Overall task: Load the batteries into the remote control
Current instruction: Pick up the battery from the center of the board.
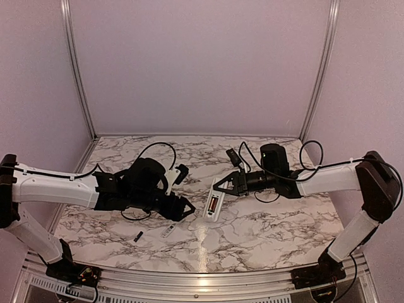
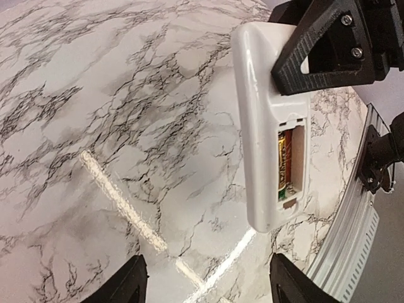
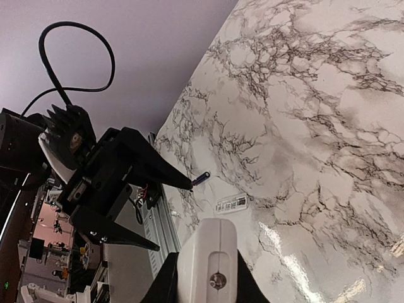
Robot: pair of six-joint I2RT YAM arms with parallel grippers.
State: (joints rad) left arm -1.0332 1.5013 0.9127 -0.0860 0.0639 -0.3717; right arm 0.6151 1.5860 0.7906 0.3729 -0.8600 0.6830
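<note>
The white remote control lies back-up over the table's middle, and my right gripper is shut on its far end. In the left wrist view the remote shows its open reddish slot with the golden-tan battery lying in it. The blackish battery lies on the marble near the front left and also shows in the right wrist view. My left gripper is open and empty just left of the remote, its fingertips wide apart. The remote's end sits between my right fingers.
A small white battery cover lies on the marble between the blackish battery and the remote, and shows in the right wrist view. A metal rail runs along the table's front edge. Walls enclose the back and sides.
</note>
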